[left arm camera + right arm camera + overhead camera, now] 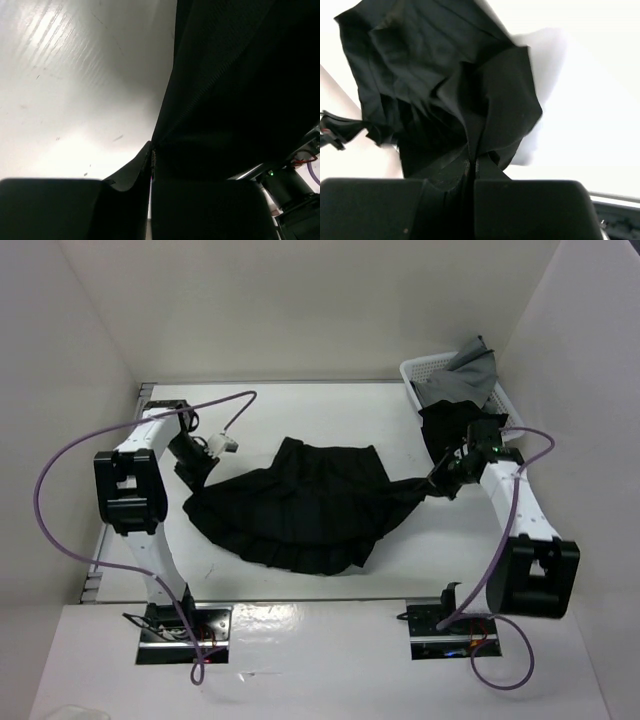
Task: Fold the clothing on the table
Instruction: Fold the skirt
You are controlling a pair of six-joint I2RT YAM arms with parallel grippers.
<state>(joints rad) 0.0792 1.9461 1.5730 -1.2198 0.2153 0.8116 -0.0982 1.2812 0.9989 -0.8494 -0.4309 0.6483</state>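
One skirt (300, 508) spreads across the table (320, 405), open room toward 12 o'clock. Pinching it: left pincer (191, 461) at 9 o'clock, right pincer (437, 483) at 3.

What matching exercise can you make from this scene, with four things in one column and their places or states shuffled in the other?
Things:
1. black skirt
2. white basket
3. grey cloth
4. left pincer

Places or states:
A. at the far right corner of the table
B. shut on the skirt's edge
C. lying in the basket
D. spread across the table's middle

Pairs: 1-D, 2-A, 3-C, 4-B
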